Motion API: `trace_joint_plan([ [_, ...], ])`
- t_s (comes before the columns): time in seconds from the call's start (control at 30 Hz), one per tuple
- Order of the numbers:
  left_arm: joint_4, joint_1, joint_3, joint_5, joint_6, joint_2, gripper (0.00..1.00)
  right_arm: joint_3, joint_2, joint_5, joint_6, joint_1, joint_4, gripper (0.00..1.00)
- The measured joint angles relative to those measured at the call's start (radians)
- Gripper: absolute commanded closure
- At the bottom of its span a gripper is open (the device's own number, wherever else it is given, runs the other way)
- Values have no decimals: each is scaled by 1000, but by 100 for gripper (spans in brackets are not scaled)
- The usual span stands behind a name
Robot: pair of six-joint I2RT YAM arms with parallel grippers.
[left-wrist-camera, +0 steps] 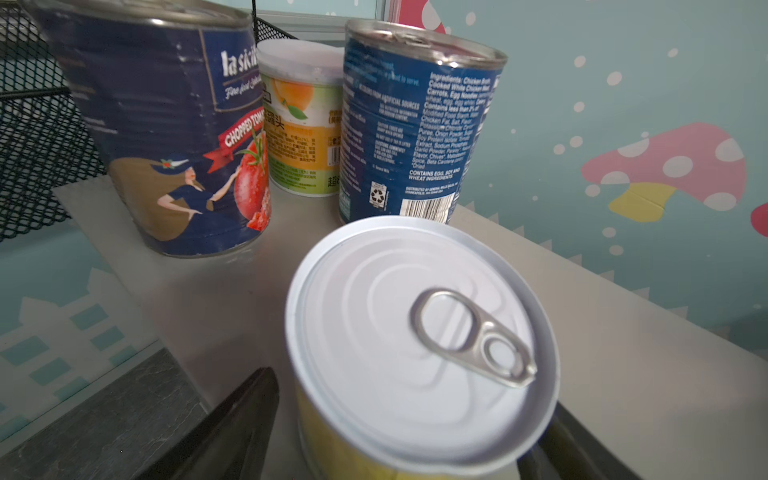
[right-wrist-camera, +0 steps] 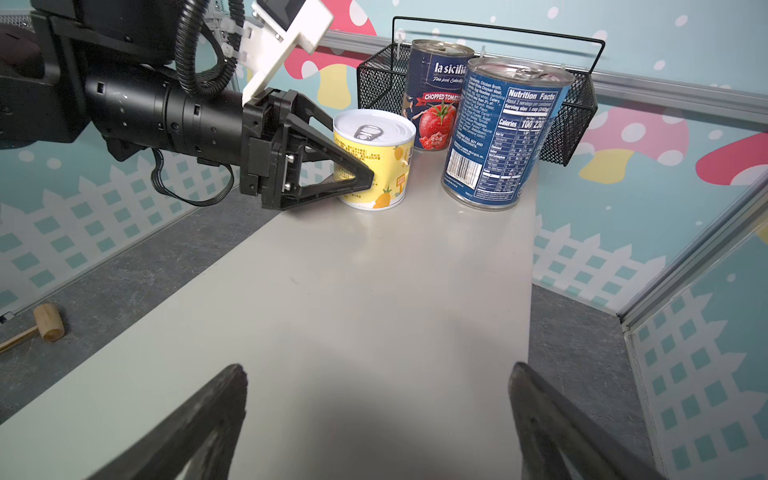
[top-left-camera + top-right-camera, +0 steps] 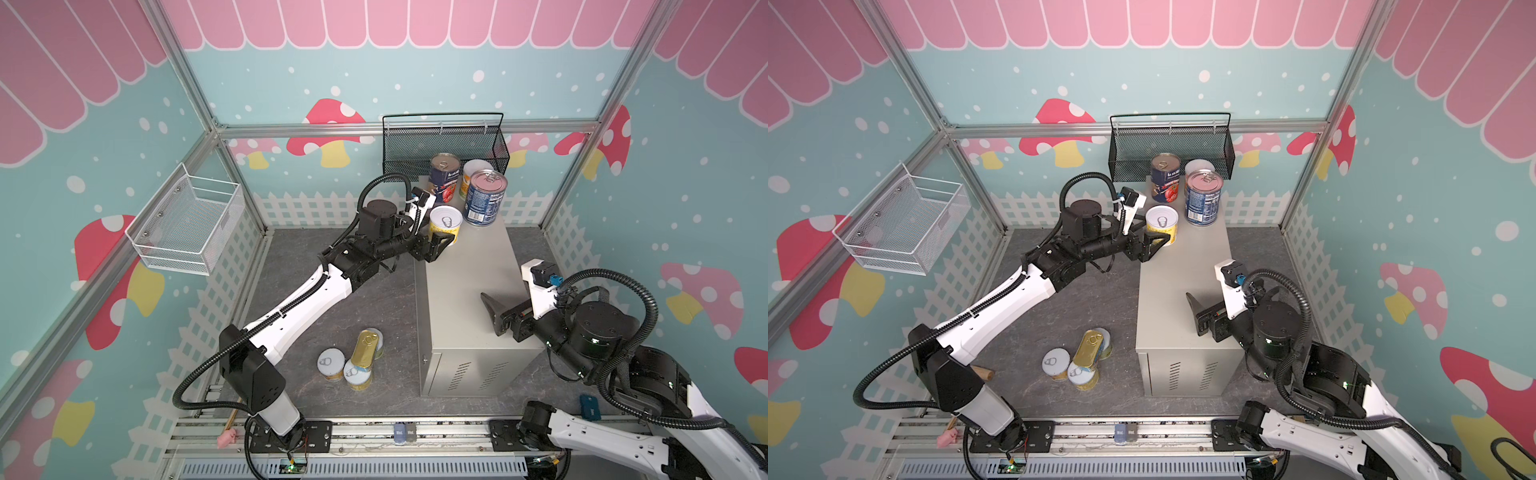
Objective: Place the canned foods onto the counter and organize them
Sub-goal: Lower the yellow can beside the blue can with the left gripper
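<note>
A short yellow-labelled can (image 3: 445, 224) (image 1: 415, 353) (image 2: 374, 162) stands on the far half of the beige counter (image 3: 465, 291) (image 2: 353, 291). My left gripper (image 3: 442, 237) (image 1: 411, 399) is open around it, and a thin gap shows at one finger (image 1: 249, 415). Behind it stand a tomato can (image 3: 445, 174), a blue soup can (image 3: 484, 199) and another pale-lidded can (image 3: 473, 170). Three yellow cans (image 3: 331, 363) sit on the floor with a flat gold tin (image 3: 365, 347) lying across two of them. My right gripper (image 3: 492, 316) (image 2: 378, 370) hangs open and empty over the counter's near half.
A black mesh basket (image 3: 444, 141) hangs on the back wall just behind the counter's cans. A white wire basket (image 3: 187, 224) is fixed to the left wall. A wooden mallet (image 2: 48, 322) (image 3: 982, 372) lies on the dark floor by the left arm.
</note>
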Motion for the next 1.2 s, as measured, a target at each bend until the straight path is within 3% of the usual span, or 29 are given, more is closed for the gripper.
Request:
trace_joint_plan([
  [0.5, 77, 22, 30, 52, 2, 68, 28, -46, -44, 8, 10, 0, 13, 1],
  [1.2, 121, 42, 113, 2, 0, 161, 28, -60, -77, 16, 26, 0, 15, 1],
])
